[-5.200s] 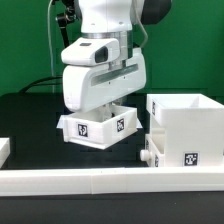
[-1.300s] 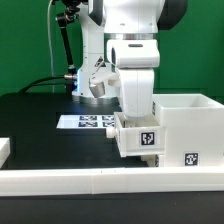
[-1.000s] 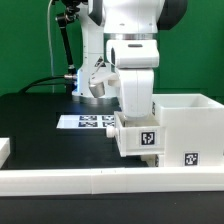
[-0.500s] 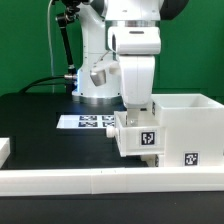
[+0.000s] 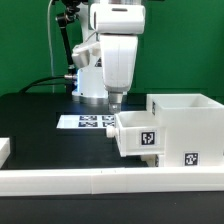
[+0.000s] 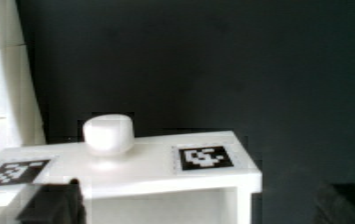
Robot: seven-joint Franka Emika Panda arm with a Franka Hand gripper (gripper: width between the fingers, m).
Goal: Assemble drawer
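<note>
The white drawer box [image 5: 134, 134], with a marker tag on its front, sits partly slid into the white outer case [image 5: 190, 128] at the exterior view's right. My gripper [image 5: 115, 99] hangs above the box's far left corner, clear of it, open and empty. In the wrist view the box [image 6: 165, 180] lies below me with its round white knob [image 6: 108, 133] and a tag [image 6: 202, 157]. My dark fingertips [image 6: 49, 205] stand wide apart, one over the box and one past its far side.
The marker board [image 5: 88, 122] lies flat on the black table behind the box. A white rail [image 5: 100, 181] runs along the front edge. A small white part [image 5: 4, 148] sits at the exterior view's far left. The robot base stands at the back.
My gripper let go of the drawer box and rose, shifting toward the exterior view's left. The box is now partly inside the case.
</note>
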